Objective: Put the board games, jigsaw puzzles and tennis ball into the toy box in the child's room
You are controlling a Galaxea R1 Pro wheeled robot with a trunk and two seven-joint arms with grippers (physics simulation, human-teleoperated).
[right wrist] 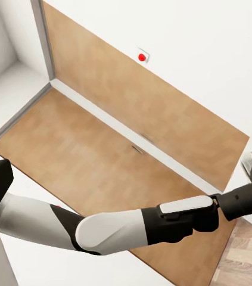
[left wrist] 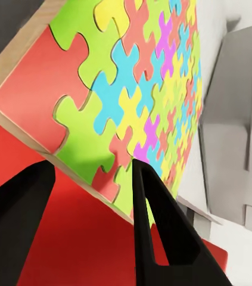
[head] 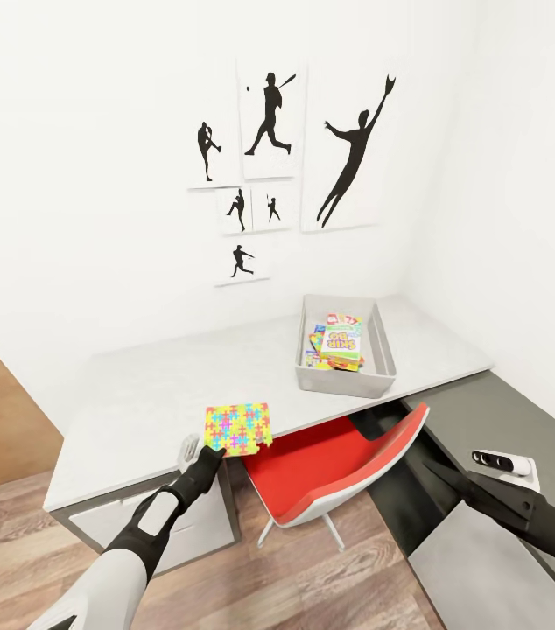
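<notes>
A jigsaw puzzle (head: 238,428) lies at the front edge of the table (head: 137,402), one corner jutting out over the red chair. My left gripper (head: 210,458) is open at its near edge. In the left wrist view one finger (left wrist: 161,232) lies over the puzzle (left wrist: 131,89) face and the other sits below it. The grey toy box (head: 381,354) stands at the back right of the table. It holds stacked board games, with the SKIP-BO box (head: 341,343) on top. My right gripper (head: 498,459) hangs open over the side cabinet. The tennis ball and the bed are out of view.
A red chair (head: 330,464) is pushed under the table just right of my left arm. A lower dark grey cabinet (head: 488,420) runs along the right wall. Pale drawers (head: 181,525) sit under the table's left end. The right wrist view faces a wooden door (right wrist: 131,137).
</notes>
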